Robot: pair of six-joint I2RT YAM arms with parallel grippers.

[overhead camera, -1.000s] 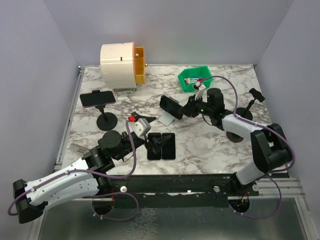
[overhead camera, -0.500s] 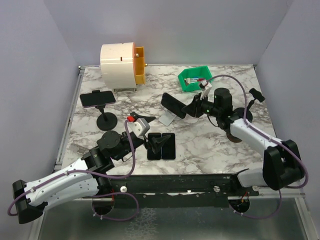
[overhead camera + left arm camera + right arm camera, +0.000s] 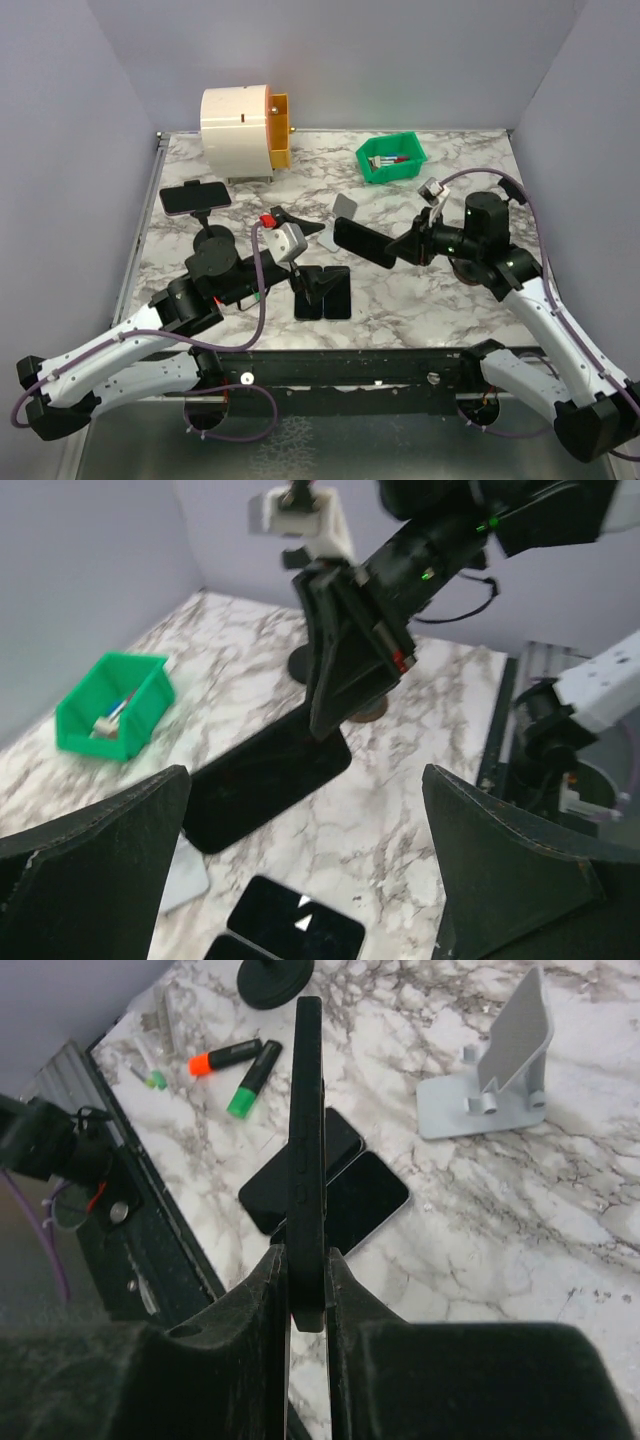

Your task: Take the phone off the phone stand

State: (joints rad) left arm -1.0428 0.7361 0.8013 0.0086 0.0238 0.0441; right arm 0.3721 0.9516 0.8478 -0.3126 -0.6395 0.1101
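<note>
My right gripper [image 3: 408,248] is shut on the end of a black phone [image 3: 363,243], which hangs in the air, clear of the grey phone stand [image 3: 345,208] behind it. In the right wrist view the phone [image 3: 307,1150] stands edge-on between the pads of the right gripper [image 3: 308,1280], and the bare grey stand [image 3: 505,1070] sits on the marble beyond. My left gripper [image 3: 322,262] is open above the table, with nothing between its fingers. From the left wrist the held phone [image 3: 265,785] shows ahead of the left gripper [image 3: 305,880].
Two dark phones [image 3: 323,292] lie flat under the left gripper. Another phone [image 3: 196,197] sits on a black stand [image 3: 213,240] at the left. At the back are a green bin [image 3: 391,160] and a white and orange drum [image 3: 243,123]. Markers [image 3: 225,1058] lie near the front edge.
The right arm has drawn the phone off the grey stand and carried it nearer and to the right. The left arm has lifted and shifted a little right, still open.
</note>
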